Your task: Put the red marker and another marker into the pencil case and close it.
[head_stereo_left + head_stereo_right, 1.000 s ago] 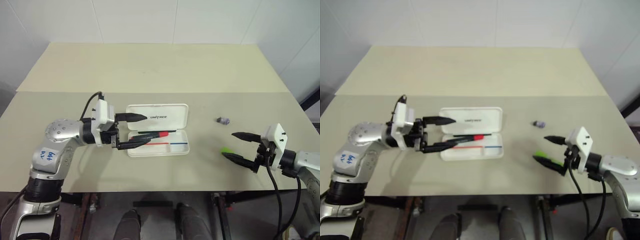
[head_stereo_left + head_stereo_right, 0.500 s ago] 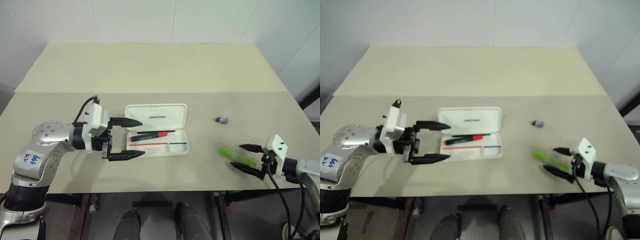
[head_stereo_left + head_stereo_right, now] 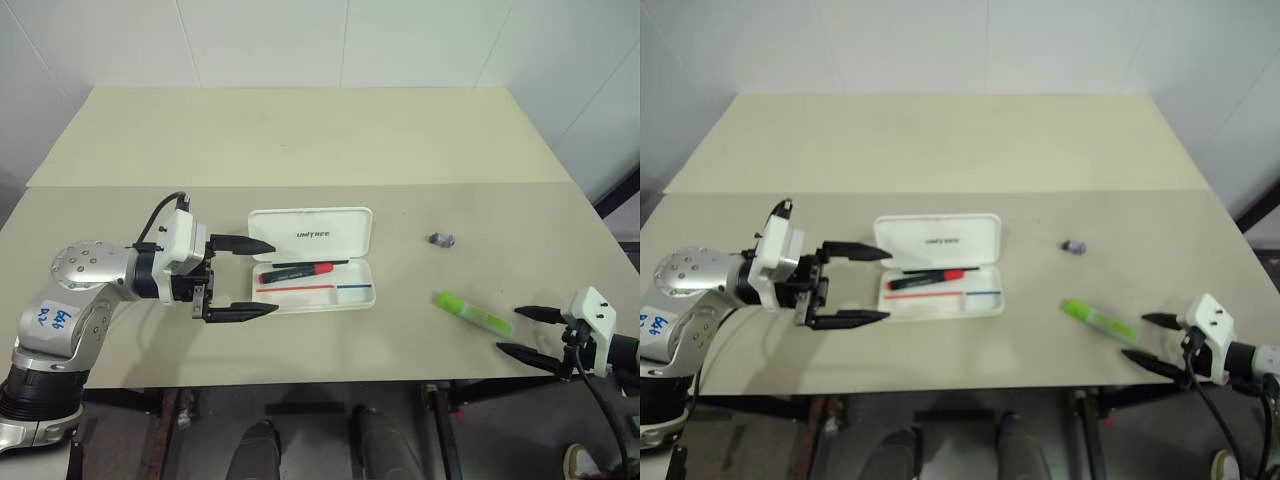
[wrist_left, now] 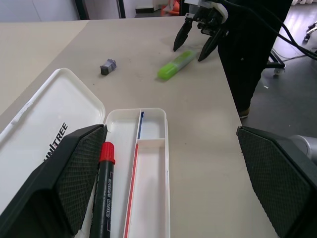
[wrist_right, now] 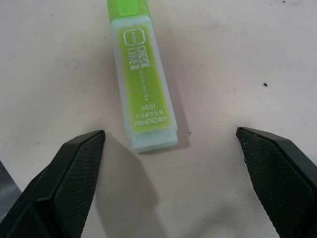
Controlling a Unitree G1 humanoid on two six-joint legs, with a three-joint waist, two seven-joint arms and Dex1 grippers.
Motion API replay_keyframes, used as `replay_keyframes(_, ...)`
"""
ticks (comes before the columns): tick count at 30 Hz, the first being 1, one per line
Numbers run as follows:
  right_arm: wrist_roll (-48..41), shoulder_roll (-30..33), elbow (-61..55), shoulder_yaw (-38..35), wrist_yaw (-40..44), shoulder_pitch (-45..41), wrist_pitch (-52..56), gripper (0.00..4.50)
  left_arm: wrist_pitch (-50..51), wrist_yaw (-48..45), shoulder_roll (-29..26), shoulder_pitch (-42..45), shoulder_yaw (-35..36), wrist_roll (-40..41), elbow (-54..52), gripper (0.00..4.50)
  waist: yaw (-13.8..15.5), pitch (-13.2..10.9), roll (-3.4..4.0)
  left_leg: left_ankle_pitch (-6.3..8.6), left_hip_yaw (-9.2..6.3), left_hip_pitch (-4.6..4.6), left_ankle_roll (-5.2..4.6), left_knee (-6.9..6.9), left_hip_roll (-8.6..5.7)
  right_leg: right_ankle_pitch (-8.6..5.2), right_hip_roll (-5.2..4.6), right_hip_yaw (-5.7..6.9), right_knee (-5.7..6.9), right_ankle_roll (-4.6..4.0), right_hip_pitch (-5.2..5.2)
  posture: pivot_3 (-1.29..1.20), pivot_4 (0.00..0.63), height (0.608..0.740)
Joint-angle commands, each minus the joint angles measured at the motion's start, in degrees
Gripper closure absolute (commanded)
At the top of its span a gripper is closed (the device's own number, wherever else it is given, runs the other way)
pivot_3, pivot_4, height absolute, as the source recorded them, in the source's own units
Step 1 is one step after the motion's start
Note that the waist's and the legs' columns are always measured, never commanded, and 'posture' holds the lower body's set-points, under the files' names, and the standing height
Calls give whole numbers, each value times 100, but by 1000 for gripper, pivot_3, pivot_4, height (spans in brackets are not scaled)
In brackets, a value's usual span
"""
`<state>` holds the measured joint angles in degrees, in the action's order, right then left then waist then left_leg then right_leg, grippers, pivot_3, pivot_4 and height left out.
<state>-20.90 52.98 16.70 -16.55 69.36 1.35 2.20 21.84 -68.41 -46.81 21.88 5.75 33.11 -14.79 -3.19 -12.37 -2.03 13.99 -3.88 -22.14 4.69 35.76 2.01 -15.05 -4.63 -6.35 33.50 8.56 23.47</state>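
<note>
Currently the pencil case lies open near the middle of the beige table, its lid marked "UNITREE" folded back on the far side and its tray on the near side; the red marker rests inside the tray, lengthwise along the far edge, red cap toward the right, with a red and a blue printed line beside it; the left pincer sits just left of the case, pointing right, fingers spread wide and empty, the far finger at the lid's left edge and the near finger by the tray's near left corner; another marker, a light-green highlighter, lies flat on the table well to the right of the case, angled with one end nearer the case; the right pincer hovers near the table's near right edge, just beyond the highlighter's right end, fingers apart and grasping nothing; a small purple object sits on the table farther back, between case and right edge.
</note>
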Motion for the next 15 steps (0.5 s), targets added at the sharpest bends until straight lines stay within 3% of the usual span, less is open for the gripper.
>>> replay_keyframes(1, -82, -164, -128, -111, -125, 17, -16, 1000, -137, -46, -41, 114, 56, -48, 66, 0, -3, 1, -2, 0, 0, 0, 0, 1, 0, 0, 0, 0, 0, 0, 0, 0, 150, 740)
replay_keyframes(8, -184, -369, -509, -71, -209, -6, 48, 3381, -240, -101, -43, 186, 40, -96, 194, 0, -34, 1, -1, 0, 1, 0, 0, 14, 0, 5, 0, -2, 3, 1, -2, 0, 150, 740)
replay_keyframes(15, -110, -364, -902, 52, -251, -219, 73, 3415, -327, -130, -82, 114, 133, -149, 284, 0, -17, 0, 0, 1, 1, -3, 0, 14, 0, 5, 0, -2, 3, 1, -1, 0, 150, 740)
